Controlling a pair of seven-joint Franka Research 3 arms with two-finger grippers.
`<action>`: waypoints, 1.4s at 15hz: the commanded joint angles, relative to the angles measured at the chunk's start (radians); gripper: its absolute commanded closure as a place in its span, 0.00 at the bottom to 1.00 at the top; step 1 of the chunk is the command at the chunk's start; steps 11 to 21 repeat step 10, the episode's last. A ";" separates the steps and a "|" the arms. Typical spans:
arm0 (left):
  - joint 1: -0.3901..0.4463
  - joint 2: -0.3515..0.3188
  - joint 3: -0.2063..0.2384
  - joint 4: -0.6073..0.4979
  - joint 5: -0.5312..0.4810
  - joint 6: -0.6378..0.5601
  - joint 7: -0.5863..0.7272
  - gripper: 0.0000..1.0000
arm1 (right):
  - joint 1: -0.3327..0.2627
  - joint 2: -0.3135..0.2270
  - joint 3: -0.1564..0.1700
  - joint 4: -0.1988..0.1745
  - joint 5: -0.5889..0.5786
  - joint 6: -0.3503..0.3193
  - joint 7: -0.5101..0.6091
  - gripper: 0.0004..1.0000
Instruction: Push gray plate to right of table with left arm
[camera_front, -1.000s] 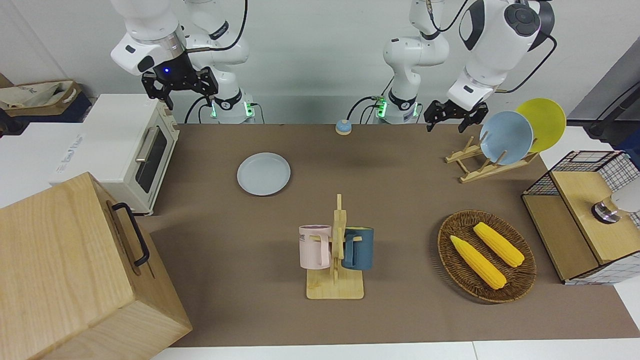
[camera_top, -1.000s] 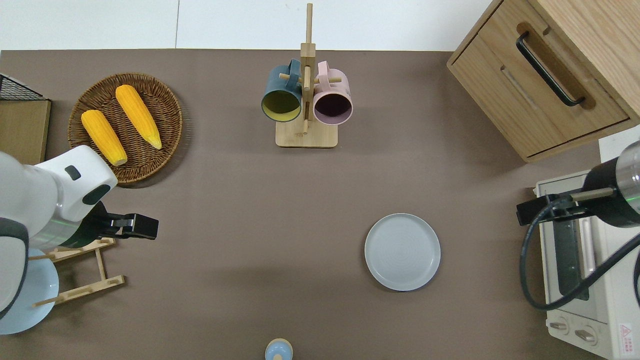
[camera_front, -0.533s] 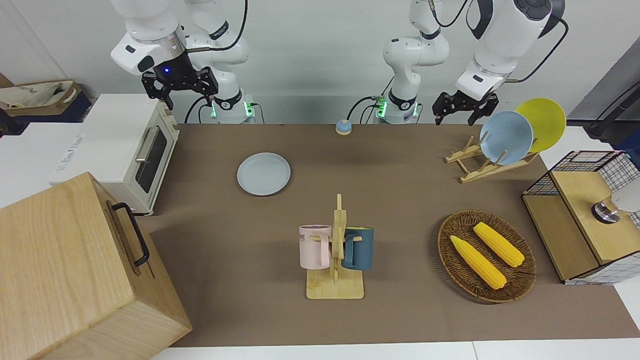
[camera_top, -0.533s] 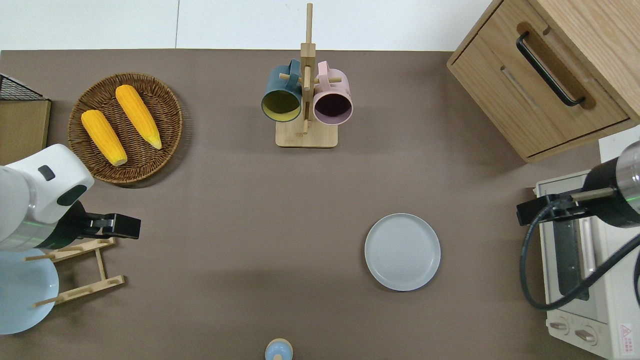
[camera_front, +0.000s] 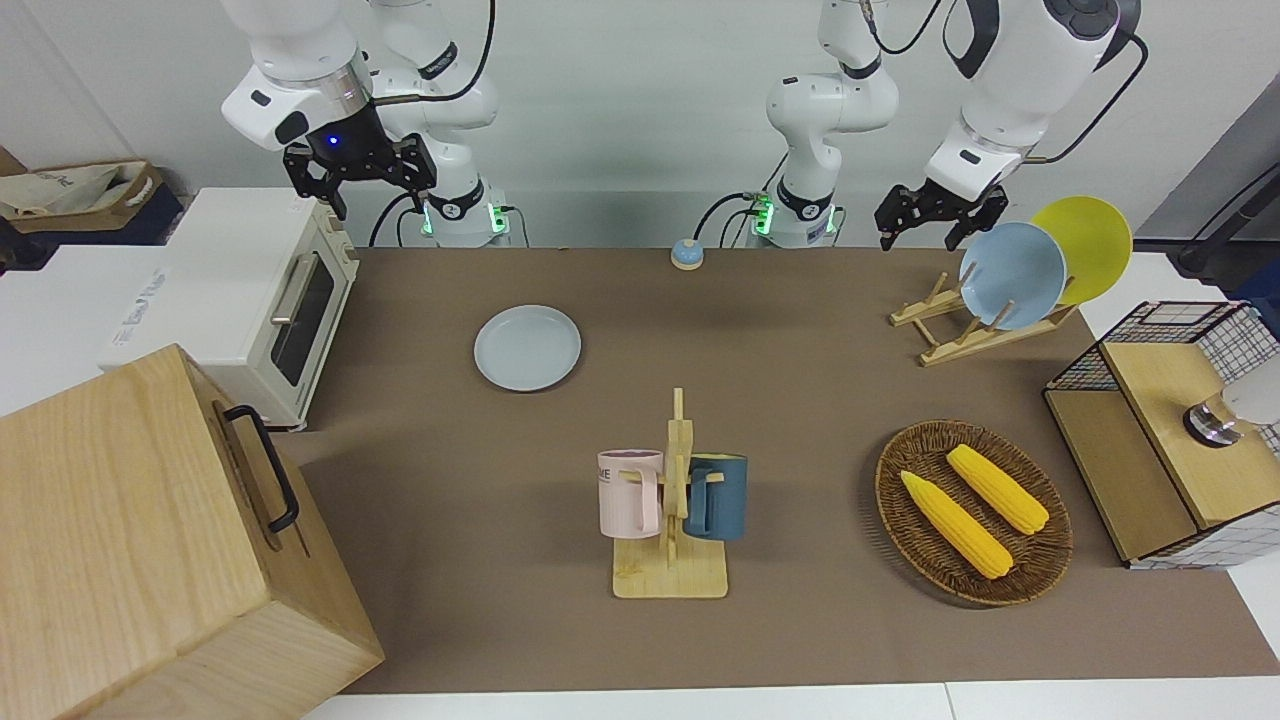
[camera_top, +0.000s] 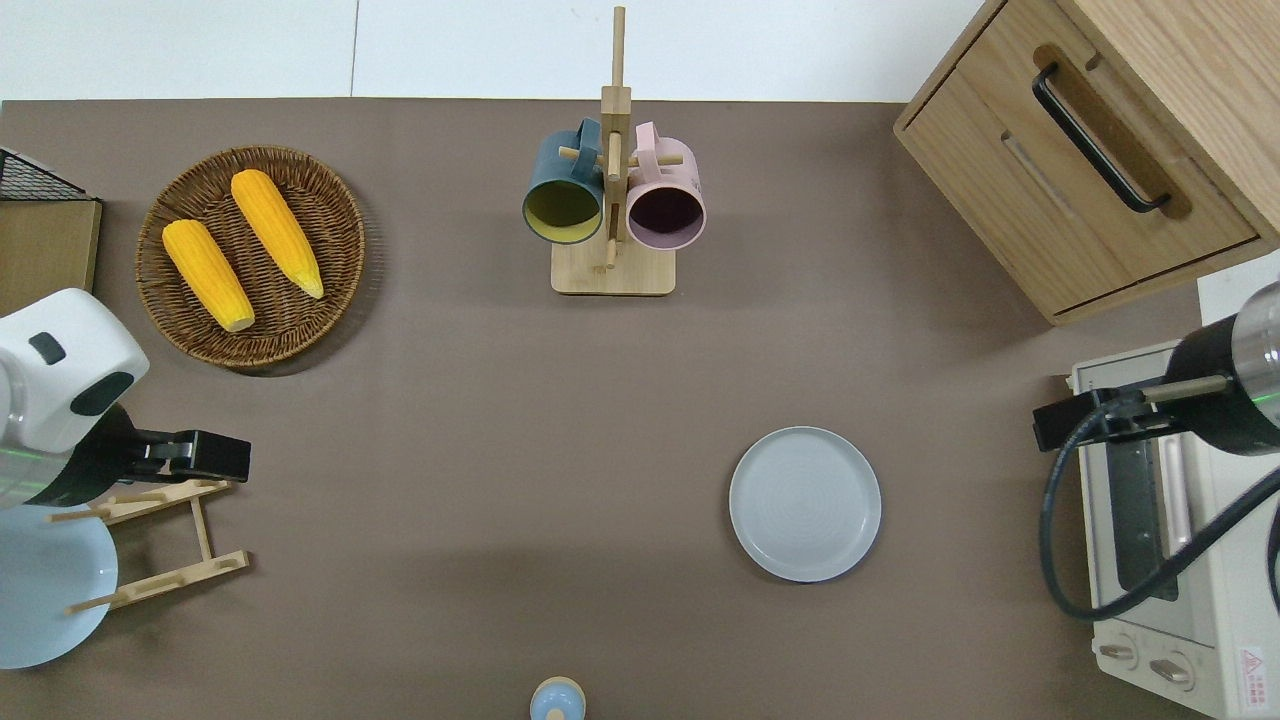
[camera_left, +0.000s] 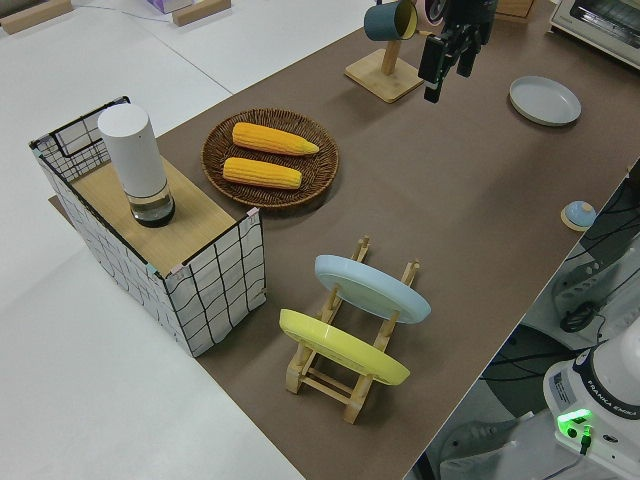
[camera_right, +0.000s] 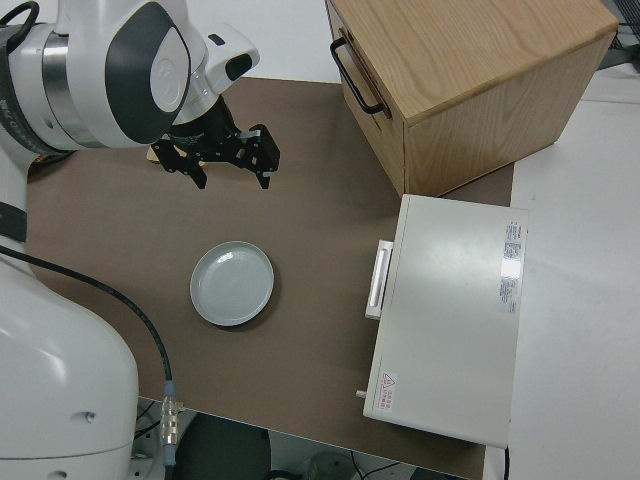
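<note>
The gray plate (camera_front: 527, 347) lies flat on the brown table (camera_front: 800, 330), toward the right arm's end and near the toaster oven. It also shows in the overhead view (camera_top: 805, 503), the left side view (camera_left: 545, 100) and the right side view (camera_right: 232, 284). My left gripper (camera_front: 932, 220) is open and empty in the air. In the overhead view the left gripper (camera_top: 225, 455) is over the table at the wooden dish rack's end, well apart from the plate. My right gripper (camera_front: 360, 190) is open, and that arm is parked.
A toaster oven (camera_front: 250, 290) and a wooden drawer box (camera_front: 150, 540) stand at the right arm's end. A mug rack (camera_front: 672, 500), a wicker basket with two corn cobs (camera_front: 972, 510), a dish rack (camera_front: 960, 335) with a sky-blue and a yellow plate, and a small bell (camera_front: 686, 254) stand on the table.
My left gripper has moved toward the left arm's end of the table, away from the gray plate. The plate and the right arm have not moved.
</note>
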 joint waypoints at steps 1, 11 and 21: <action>0.000 -0.003 -0.002 0.018 0.012 0.013 0.003 0.01 | -0.019 -0.002 0.016 0.009 0.004 -0.016 0.013 0.02; -0.004 -0.001 -0.004 0.038 0.009 0.085 0.008 0.01 | -0.019 -0.002 0.016 0.009 0.004 -0.016 0.013 0.02; -0.004 -0.001 -0.004 0.038 0.009 0.085 0.008 0.01 | -0.019 -0.002 0.016 0.009 0.004 -0.016 0.013 0.02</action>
